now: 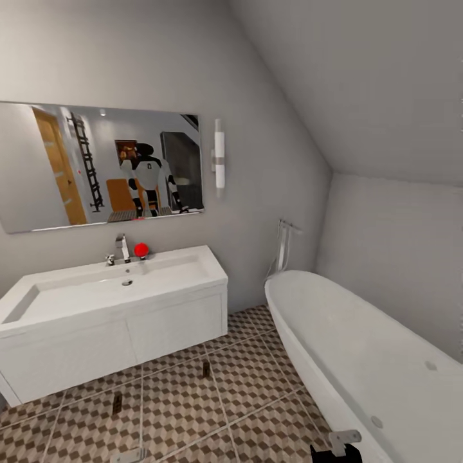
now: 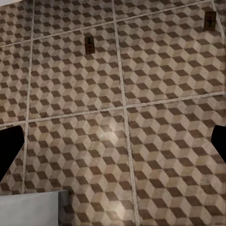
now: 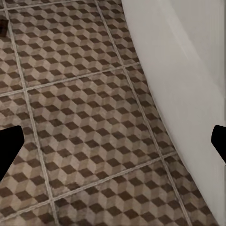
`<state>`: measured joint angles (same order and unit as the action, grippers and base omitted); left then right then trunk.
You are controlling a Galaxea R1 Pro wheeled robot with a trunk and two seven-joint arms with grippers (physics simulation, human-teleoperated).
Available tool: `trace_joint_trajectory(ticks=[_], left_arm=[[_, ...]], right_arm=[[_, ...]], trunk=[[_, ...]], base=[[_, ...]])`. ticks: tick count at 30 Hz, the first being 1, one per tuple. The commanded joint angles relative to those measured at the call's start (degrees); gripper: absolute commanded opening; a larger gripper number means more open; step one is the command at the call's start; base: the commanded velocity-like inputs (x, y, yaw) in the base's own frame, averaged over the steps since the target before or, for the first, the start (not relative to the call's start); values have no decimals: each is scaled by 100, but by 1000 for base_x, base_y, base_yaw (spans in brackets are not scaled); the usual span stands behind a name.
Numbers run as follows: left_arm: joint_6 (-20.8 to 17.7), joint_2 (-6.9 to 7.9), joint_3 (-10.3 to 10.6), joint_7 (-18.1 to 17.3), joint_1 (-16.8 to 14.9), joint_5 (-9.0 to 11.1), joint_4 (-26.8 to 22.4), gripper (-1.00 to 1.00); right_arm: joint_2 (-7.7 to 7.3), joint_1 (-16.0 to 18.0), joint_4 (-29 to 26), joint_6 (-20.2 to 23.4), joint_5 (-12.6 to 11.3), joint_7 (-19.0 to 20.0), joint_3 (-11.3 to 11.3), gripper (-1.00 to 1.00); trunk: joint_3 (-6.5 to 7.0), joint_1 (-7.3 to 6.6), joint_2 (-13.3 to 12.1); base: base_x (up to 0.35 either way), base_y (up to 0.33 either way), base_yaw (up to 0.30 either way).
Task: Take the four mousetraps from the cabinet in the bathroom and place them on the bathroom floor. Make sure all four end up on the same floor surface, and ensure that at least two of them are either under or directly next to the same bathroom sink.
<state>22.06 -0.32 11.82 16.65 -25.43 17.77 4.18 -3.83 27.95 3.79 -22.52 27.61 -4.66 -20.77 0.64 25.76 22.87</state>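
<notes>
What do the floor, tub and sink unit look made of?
Bathroom floor: matte ceramic-looking tiles, cube print, pale grout lines. Bathtub: smooth white, likely acrylic or enamel, soft sheen. Sink: white ceramic-like basin on a flat white painted-looking vanity.

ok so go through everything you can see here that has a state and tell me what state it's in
Two small flat brown mousetraps: lying flat on the cube-patterned tile floor, in front of the sink unit, apart.
White vanity doors under the white rectangular sink: closed.
Chrome faucet: no water running.
White bathtub: empty.
Tubular wall lamp: lit or unlit, cannot tell.
Left hand: open, empty.
Right hand: open, empty.
</notes>
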Motion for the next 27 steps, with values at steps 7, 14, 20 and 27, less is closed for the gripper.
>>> trace_joint_trajectory(ticks=[7, 14, 20, 27], left_arm=[[35, -1, 44, 11, 15, 29, 22, 100], [22, -3, 48, 13, 26, 25, 22, 100], [18, -3, 48, 14, 27, 25, 22, 100], [25, 2, 48, 14, 29, 25, 22, 100]], right_arm=[[-4, 14, 26, -33, 60, -43, -32, 100], [-4, 12, 27, -33, 60, -43, -30, 100], [-4, 9, 28, -33, 60, -43, -28, 100], [-4, 9, 27, -33, 60, -43, -31, 100]], trunk=[[-1, 3, 5], [-1, 3, 5], [0, 3, 5], [0, 3, 5]], base=[[23, -3, -29], [220, -82, -5], [290, -133, -1], [280, -130, -2]])
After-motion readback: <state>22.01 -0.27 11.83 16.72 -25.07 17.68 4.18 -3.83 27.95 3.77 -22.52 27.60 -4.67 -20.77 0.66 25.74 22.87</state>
